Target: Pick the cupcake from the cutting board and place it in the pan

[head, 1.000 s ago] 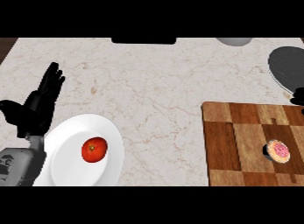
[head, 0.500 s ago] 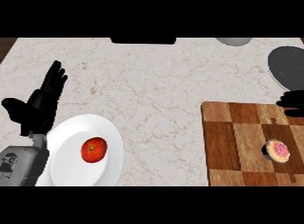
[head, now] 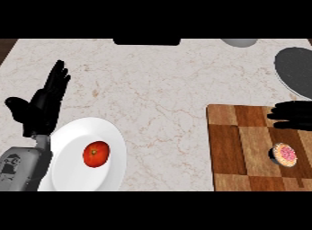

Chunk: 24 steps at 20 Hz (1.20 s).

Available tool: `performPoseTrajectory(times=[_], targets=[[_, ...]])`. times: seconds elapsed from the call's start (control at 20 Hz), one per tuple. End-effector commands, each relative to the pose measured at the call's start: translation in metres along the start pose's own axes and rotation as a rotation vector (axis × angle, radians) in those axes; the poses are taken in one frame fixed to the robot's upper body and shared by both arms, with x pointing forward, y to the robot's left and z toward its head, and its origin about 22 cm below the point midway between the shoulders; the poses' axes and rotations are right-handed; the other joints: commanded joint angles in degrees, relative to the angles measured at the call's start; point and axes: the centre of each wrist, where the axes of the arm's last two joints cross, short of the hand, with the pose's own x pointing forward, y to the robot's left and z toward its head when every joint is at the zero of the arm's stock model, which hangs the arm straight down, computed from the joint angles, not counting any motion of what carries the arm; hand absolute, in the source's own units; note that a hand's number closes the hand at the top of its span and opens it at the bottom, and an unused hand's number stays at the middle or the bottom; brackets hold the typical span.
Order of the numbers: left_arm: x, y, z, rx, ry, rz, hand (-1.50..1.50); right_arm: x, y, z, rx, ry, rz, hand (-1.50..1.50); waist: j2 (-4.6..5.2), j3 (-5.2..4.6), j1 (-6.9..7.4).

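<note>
Right robot hand [head: 300, 116], fingers open, hovers at the right edge above the cupcake [head: 283, 154] on the cutting board [head: 241, 152], ready to grasp; the pan [head: 303, 72] waits upper right. Left robot hand [head: 42, 103] rests open.

1 head view looks steeply down on the marble counter [head: 158, 90] from close above, facing its far edge; the cutting board [head: 241, 148] runs off at right, a white plate [head: 75, 139] sits lower left
</note>
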Motion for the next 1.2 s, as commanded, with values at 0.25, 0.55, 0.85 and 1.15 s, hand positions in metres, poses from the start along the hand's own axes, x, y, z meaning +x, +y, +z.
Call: performPoseTrajectory(times=[0.25,0.55,0.85,1.15], targets=[[-0.002,0.005,0.012,0.004,0.007,-0.002,0.00,-0.012,0.013,-0.005,0.116,-0.097,0.022,-1.50,-0.22,-0.01,-0.51],[-0.028,0.015,0.003,0.016,0.018,0.017,0.00,0.005,0.013,-0.034,0.149,-0.026,0.149,-1.50,-0.31,-0.06,-1.43],[-0.019,0.018,0.009,0.022,0.009,0.010,0.00,-0.013,0.040,-0.026,0.203,-0.007,0.141,-1.50,-0.28,-0.04,-1.19],[-0.012,0.016,-0.008,0.020,0.025,0.016,0.00,-0.012,0.033,-0.049,0.202,-0.012,0.177,-1.50,-0.24,-0.04,-1.16]])
